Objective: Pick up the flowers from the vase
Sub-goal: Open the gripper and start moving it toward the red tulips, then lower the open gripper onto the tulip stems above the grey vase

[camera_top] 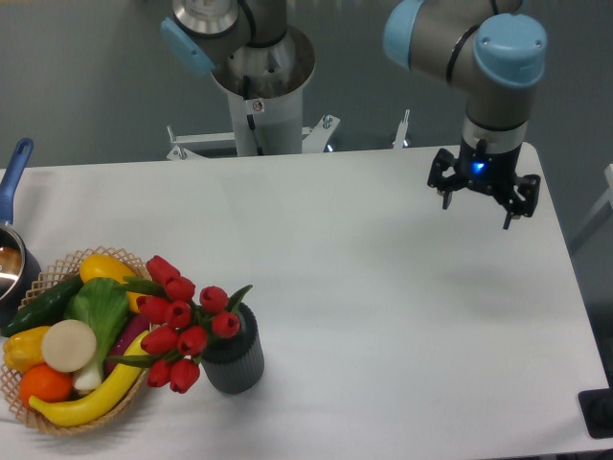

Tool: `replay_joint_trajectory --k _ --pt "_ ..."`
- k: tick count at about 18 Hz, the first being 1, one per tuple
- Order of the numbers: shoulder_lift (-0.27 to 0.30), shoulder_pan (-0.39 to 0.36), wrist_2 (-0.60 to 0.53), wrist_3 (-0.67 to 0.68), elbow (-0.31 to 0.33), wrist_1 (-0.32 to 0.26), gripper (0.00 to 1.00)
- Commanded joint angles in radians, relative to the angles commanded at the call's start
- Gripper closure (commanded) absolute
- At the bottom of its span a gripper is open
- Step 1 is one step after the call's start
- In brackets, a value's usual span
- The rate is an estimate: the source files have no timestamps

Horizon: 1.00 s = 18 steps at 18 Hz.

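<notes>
Gripper: we see the gripper [482, 201] hanging over the table's far right part, its dark fingers spread apart with nothing between them and nothing touching them; a blue light glows at its wrist.

Arm: directly above the gripper we see grey tube segments with smooth light-blue caps, leading up and out of view at the top.

Table: under the gripper we see a flat, matte white table [383, 316], its top plain and smooth.

Vase: well apart from the gripper, down and far to its left, we see the vase [237, 358], a short dark grey cylinder with fine vertical ribs, standing upright near the table's front edge.

Flowers: the flowers [182, 321] sit in the vase's mouth and lean away from the gripper, out over the basket; we see glossy red tulip buds, rounded and closed, with narrow green leaves.

Basket: farther from the gripper than the vase and just beside it, we see a woven wicker basket [57, 425], round and tan, holding smooth fruit and vegetables: a curved yellow banana, an orange, a dark green cucumber and a leafy green.

Pot: farthest from the gripper, at the left edge, we see a metal pot [13, 268] with a blue handle, partly cut off from view.
</notes>
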<state>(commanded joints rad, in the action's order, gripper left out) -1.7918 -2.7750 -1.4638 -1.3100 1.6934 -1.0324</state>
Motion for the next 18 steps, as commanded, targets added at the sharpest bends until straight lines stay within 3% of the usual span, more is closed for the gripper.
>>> replay_joint_trajectory --k 10,14,18 --pt "0.084 0.011 0.427 0.069 0.083 0.006 0.00" --pt "0.081 0.048 0.465 0.081 0.092 0.009 0.00" --pt "0.071 0.057 0.644 0.084 0.115 0.015 0.00"
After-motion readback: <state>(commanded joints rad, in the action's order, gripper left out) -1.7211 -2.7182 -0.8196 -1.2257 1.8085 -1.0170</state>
